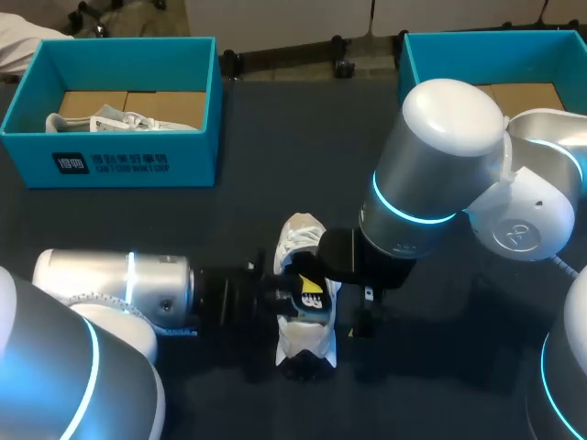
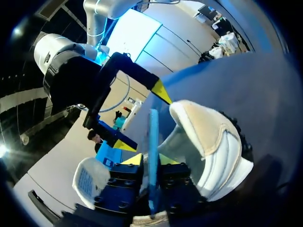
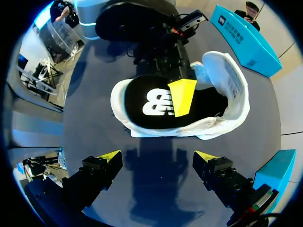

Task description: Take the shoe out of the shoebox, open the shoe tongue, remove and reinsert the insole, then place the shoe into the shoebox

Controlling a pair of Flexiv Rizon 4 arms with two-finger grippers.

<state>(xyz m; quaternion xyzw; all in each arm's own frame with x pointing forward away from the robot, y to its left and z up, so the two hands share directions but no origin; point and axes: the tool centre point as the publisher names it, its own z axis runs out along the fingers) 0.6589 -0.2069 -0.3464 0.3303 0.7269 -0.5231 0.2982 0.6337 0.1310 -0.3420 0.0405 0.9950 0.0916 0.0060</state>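
Ok, see white shoe (image 1: 299, 240) sole-down on dark table (image 1: 257, 183), opening facing up. See left arm low and level, pointing sideways at shoe, left gripper (image 2: 151, 160) above shoe's opening and clamped on insole (image 3: 147, 101): one yellow tip on top of black insole face, thin blue edge pinched between both fingers in left wrist view. Note insole lifted, its heel part out of shoe. See right arm bent over shoe from opposite side, wrist pointing straight down, right gripper (image 3: 158, 157) hovering above table just beside shoe, fingers wide apart, touching nothing. Mark teal shoebox (image 1: 110, 160) well behind shoe on left arm's side, second white shoe (image 1: 119, 119) inside it. Mark other teal shoebox (image 1: 495, 44) well behind shoe on right arm's side, partly hidden by right arm.
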